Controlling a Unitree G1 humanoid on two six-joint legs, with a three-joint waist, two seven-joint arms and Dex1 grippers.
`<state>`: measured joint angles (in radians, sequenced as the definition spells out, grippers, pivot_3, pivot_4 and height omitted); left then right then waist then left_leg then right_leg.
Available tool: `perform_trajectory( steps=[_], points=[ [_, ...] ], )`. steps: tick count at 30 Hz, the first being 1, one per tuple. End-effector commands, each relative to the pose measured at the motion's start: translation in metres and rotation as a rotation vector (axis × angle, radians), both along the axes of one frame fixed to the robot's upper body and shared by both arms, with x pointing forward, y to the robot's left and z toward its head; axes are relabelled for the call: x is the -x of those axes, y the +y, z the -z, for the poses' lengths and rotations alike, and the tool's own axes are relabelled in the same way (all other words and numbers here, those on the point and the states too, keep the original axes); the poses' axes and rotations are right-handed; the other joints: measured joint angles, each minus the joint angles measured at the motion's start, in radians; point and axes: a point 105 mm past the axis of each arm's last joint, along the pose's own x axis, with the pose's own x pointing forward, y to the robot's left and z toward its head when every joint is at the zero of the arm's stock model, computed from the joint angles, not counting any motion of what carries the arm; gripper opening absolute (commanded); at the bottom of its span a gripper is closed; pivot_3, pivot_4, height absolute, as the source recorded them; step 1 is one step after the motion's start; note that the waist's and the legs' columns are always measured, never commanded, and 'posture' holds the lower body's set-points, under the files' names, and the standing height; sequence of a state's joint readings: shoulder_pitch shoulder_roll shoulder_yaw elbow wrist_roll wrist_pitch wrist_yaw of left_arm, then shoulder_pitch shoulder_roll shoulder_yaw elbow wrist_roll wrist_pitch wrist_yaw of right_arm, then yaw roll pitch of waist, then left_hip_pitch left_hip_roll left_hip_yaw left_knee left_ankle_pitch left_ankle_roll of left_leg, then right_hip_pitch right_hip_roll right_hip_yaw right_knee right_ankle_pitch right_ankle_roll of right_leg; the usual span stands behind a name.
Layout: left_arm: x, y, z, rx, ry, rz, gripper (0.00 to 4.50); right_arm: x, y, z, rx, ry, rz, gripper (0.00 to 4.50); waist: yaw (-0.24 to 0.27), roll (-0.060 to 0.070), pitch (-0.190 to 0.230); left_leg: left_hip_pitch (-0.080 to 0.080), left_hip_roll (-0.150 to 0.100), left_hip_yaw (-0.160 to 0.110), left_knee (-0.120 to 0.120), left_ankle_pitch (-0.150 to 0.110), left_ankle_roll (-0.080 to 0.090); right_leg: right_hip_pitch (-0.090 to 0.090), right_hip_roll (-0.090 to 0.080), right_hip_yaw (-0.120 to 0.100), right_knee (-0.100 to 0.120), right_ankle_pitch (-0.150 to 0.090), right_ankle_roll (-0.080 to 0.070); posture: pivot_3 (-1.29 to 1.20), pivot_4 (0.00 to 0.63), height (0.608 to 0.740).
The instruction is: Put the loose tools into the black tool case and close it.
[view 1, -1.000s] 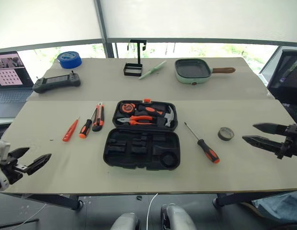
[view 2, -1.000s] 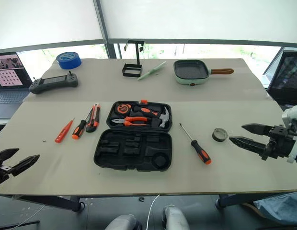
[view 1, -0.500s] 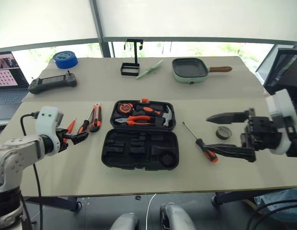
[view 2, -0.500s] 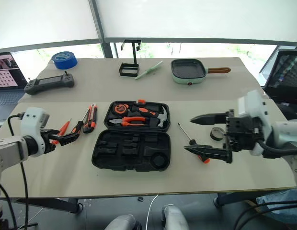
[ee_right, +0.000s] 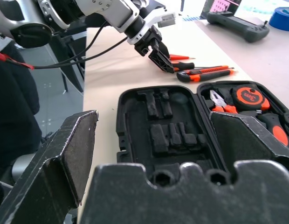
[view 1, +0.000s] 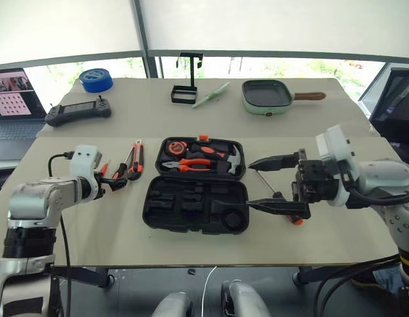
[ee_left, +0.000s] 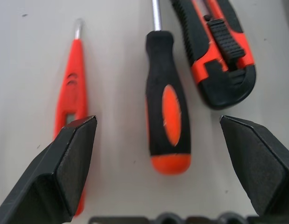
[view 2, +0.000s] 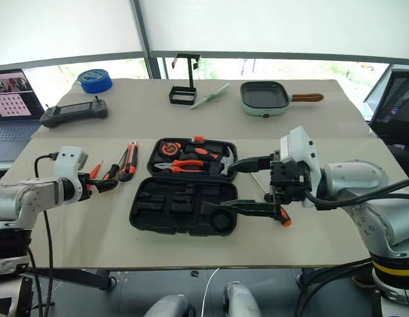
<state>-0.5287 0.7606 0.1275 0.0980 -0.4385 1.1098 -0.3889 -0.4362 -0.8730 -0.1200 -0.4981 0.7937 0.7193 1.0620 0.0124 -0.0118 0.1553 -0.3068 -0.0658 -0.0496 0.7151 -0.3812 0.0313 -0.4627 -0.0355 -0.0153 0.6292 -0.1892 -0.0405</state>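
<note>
Left wrist view: I'm straddling the short screwdriver (ee_left: 165,100) with spread fingers (ee_left: 65,158), judging its stiff, light, rubbery handle easiest to pinch mid-grip.

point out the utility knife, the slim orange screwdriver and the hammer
utility knife (ee_left: 222,60): left wrist view, on its orange slider body
slim orange screwdriver (ee_left: 73,84): left wrist view, mid handle
hammer (view 1: 233,160): left eye view, steel head

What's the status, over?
Both claws open: left claw over the short screwdriver, right claw above the long screwdriver. Case open, tools all outside. Nothing in the way.
</note>
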Motion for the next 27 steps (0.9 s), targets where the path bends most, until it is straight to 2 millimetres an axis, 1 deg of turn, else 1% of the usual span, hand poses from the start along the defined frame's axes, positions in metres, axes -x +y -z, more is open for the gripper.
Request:
perform_trajectory(
  steps=[1,2,4,5,6,8,9,11,12,14,15,16,17,19,20,21,22,23,24,25,27],
  points=[
    [-0.012,-0.003,-0.007,-0.02,-0.039,0.017,4.5,0.0,0.002,-0.007,-0.015,-0.057,0.001,4.46,0.0,0.0,0.0,0.0,0.0,0.0,0.0,0.0,0.0,0.0,0.0,0.0,0.0,0.0,0.0,0.0,0.15,0.74],
    [-0.013,-0.003,-0.006,-0.021,-0.036,0.018,4.5,-0.001,0.002,-0.008,-0.017,-0.057,0.003,4.46,0.0,0.0,0.0,0.0,0.0,0.0,0.0,0.0,0.0,0.0,0.0,0.0,0.0,0.0,0.0,0.0,0.15,0.74],
    [-0.015,-0.003,0.003,-0.026,0.005,0.01,3.99,-0.001,0.003,-0.01,-0.035,-0.062,0.011,4.5,0.0,0.0,0.0,0.0,0.0,0.0,0.0,0.0,0.0,0.0,0.0,0.0,0.0,0.0,0.0,0.0,0.15,0.74],
    [-0.015,-0.003,0.007,-0.027,0.021,0.005,3.83,-0.002,0.003,-0.011,-0.043,-0.064,0.016,4.5,0.0,0.0,0.0,0.0,0.0,0.0,0.0,0.0,0.0,0.0,0.0,0.0,0.0,0.0,0.0,0.0,0.15,0.74],
    [-0.016,-0.002,0.01,-0.029,0.033,-0.001,3.38,-0.002,0.003,-0.012,-0.05,-0.065,0.021,4.5,0.0,0.0,0.0,0.0,0.0,0.0,0.0,0.0,0.0,0.0,0.0,0.0,0.001,0.0,0.0,0.0,0.15,0.74],
    [-0.016,-0.001,0.013,-0.03,0.047,-0.007,2.68,-0.003,0.002,-0.014,-0.059,-0.066,0.031,4.5,0.0,0.0,0.0,0.0,-0.001,0.0,0.0,0.001,0.001,0.0,-0.001,0.0,0.001,0.0,0.0,0.0,0.15,0.74],
    [-0.015,0.0,0.014,-0.025,0.058,-0.018,2.44,-0.004,0.002,-0.015,-0.065,-0.068,0.04,4.5,0.0,0.0,0.0,0.0,-0.001,0.0,0.0,0.001,0.001,0.0,-0.001,0.0,0.001,0.0,0.0,0.0,0.15,0.74],
    [-0.014,0.002,0.015,-0.015,0.071,-0.033,1.76,-0.006,0.0,-0.017,-0.073,-0.068,0.053,4.5,0.002,0.0,0.0,0.0,-0.001,0.0,0.0,0.001,0.001,0.0,-0.002,0.0,0.001,0.0,0.0,0.0,0.15,0.74],
    [-0.014,0.004,0.015,-0.009,0.07,-0.043,1.25,-0.006,0.0,-0.017,-0.076,-0.068,0.058,4.5,0.002,0.0,0.0,0.0,-0.002,0.0,0.0,0.001,0.002,0.0,-0.003,0.0,0.001,0.0,0.0,0.0,0.15,0.74],
    [-0.014,0.006,0.012,0.001,0.067,-0.054,0.87,-0.007,-0.001,-0.017,-0.078,-0.067,0.065,4.5,0.001,0.0,0.0,0.0,-0.003,-0.001,0.0,0.001,0.002,0.0,-0.004,0.0,0.001,0.0,0.001,0.0,0.15,0.74],
    [-0.014,0.008,0.01,0.005,0.062,-0.059,0.88,-0.008,-0.002,-0.017,-0.077,-0.066,0.068,4.5,0.0,0.0,0.0,0.0,-0.003,-0.001,0.0,0.002,0.003,0.0,-0.004,0.0,0.001,0.0,0.001,0.0,0.15,0.74],
    [-0.017,0.011,-0.005,0.023,0.012,-0.076,0.88,-0.009,-0.003,-0.016,-0.074,-0.064,0.075,4.5,0.0,0.0,0.0,0.0,-0.004,-0.001,0.0,0.002,0.003,0.0,-0.005,0.0,0.001,0.0,0.001,0.0,0.15,0.74],
    [-0.019,0.013,-0.017,0.036,-0.026,-0.088,0.88,-0.009,-0.005,-0.015,-0.071,-0.063,0.08,4.5,0.0,0.0,0.0,0.0,-0.004,-0.001,0.0,0.002,0.003,0.0,-0.005,0.0,0.001,0.0,0.001,0.0,0.15,0.74],
    [-0.024,0.012,-0.046,0.056,-0.133,-0.071,0.88,-0.01,-0.008,-0.013,-0.066,-0.054,0.092,4.5,-0.001,-0.001,0.0,-0.001,-0.004,-0.001,0.0,0.002,0.003,-0.001,-0.005,0.0,0.001,0.0,0.002,0.0,0.15,0.74],
    [-0.028,0.003,-0.073,0.042,-0.256,0.013,0.88,-0.01,-0.01,-0.011,-0.061,-0.045,0.097,4.5,-0.001,-0.002,0.001,-0.002,-0.004,-0.001,0.0,0.002,0.003,-0.002,-0.005,0.0,0.002,0.0,0.001,0.0,0.15,0.74],
    [-0.027,-0.008,-0.093,0.019,-0.345,0.111,0.88,-0.01,-0.012,-0.008,-0.058,-0.036,0.103,4.5,-0.001,-0.002,0.001,-0.005,-0.004,-0.002,0.002,0.002,0.003,-0.004,-0.005,-0.001,0.002,0.001,0.001,0.0,0.15,0.74],
    [-0.025,-0.02,-0.109,-0.005,-0.416,0.219,0.88,-0.011,-0.013,-0.006,-0.057,-0.028,0.109,4.5,0.0,-0.003,0.001,-0.008,-0.004,-0.002,0.002,0.002,0.003,-0.006,-0.005,-0.001,0.003,0.001,0.001,0.0,0.15,0.74],
    [-0.02,-0.034,-0.117,-0.035,-0.461,0.338,0.88,-0.011,-0.014,-0.005,-0.057,-0.022,0.114,4.5,0.0,-0.003,0.001,-0.011,-0.004,-0.002,0.005,0.002,0.003,-0.009,-0.005,-0.002,0.003,0.001,0.001,0.0,0.15,0.74],
    [-0.015,-0.046,-0.119,-0.066,-0.484,0.452,0.88,-0.012,-0.015,-0.004,-0.057,-0.019,0.119,4.5,0.0,-0.003,0.001,-0.014,-0.004,-0.002,0.007,0.002,0.003,-0.011,-0.005,-0.003,0.004,0.001,0.002,0.0,0.15,0.74],
    [-0.008,-0.061,-0.117,-0.108,-0.489,0.587,0.88,-0.014,-0.017,-0.002,-0.056,-0.014,0.127,4.5,0.0,-0.003,0.001,-0.014,-0.005,-0.002,0.008,0.002,0.003,-0.012,-0.006,-0.004,0.004,0.001,0.002,0.0,0.15,0.74],
    [0.005,-0.084,-0.107,-0.196,-0.47,0.823,0.88,-0.018,-0.02,0.001,-0.047,-0.011,0.145,4.5,-0.001,-0.002,0.001,-0.014,-0.006,-0.002,0.01,0.002,0.003,-0.011,-0.008,-0.006,0.003,0.001,0.003,0.0,0.15,0.74]
  ],
)
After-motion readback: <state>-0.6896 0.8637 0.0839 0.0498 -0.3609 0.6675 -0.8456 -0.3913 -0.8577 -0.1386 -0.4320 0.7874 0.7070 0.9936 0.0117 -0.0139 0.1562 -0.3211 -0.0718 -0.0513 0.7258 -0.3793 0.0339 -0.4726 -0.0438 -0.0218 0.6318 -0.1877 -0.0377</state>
